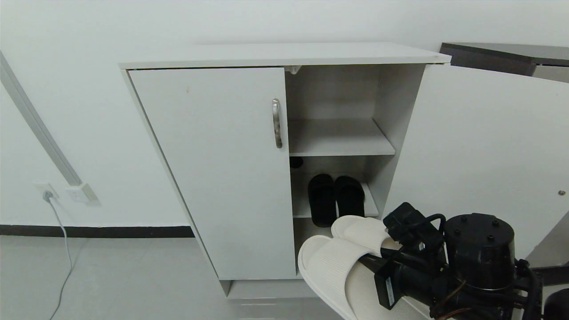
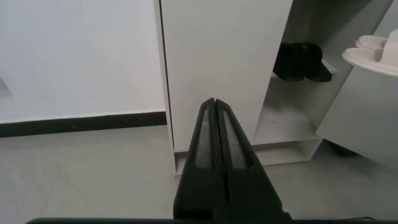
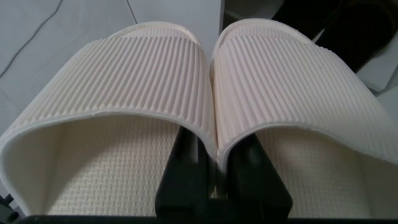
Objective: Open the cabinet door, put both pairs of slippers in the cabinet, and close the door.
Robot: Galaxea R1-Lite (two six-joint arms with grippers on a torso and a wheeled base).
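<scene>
The right jaws are clamping the white slippers at five o'clock, before the open cabinet; black slippers are lying inside, at their twelve o'clock. The left jaws are pressing together.

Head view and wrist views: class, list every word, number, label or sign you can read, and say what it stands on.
No text can be read anywhere.
A white label beside the right gripper: too small to read.
The cabinet, black slippers and white slippers: no print shows.
</scene>
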